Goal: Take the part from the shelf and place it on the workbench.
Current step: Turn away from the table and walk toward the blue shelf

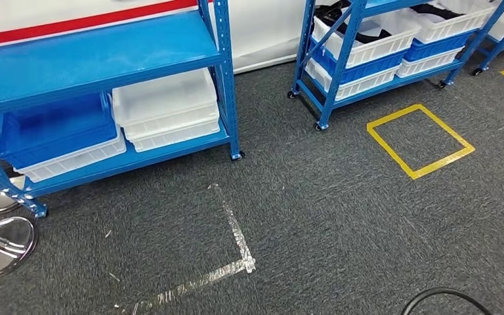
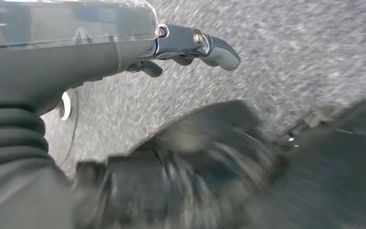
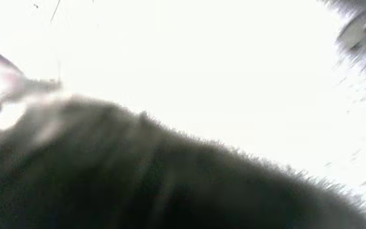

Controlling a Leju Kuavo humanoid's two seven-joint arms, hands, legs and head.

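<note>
Head view, left to right. At the far left you have a blue shelf point(image 1: 98, 59) with a blue bin point(image 1: 56, 128) and white bins point(image 1: 165, 108) stacked on its lower tier. Silver tape point(image 1: 236, 236) marks a corner on the grey carpet point(image 1: 315, 216) in front of it. To the right and farther off stands a second shelf point(image 1: 331, 62) on casters, its white bins point(image 1: 374, 36) holding dark contents that are too small to identify. You cannot say from here which bin holds the part; treat its location as unconfirmed, probably in one of those filled bins. A yellow tape square point(image 1: 420, 141) lies on the floor just in front of that shelf.

Left wrist view: the left hand point(image 2: 190, 47) hangs over carpet, fingers loosely curled, holding nothing.

Right wrist view is washed out and blurred; you cannot tell the right hand's state.

Key relation: both shelves lie ahead of and well apart from the hanging hands. Neither arm is clearly nearer. Judgement: you need to walk up and square to a shelf before any reach. No workbench is identifiable yet.
</note>
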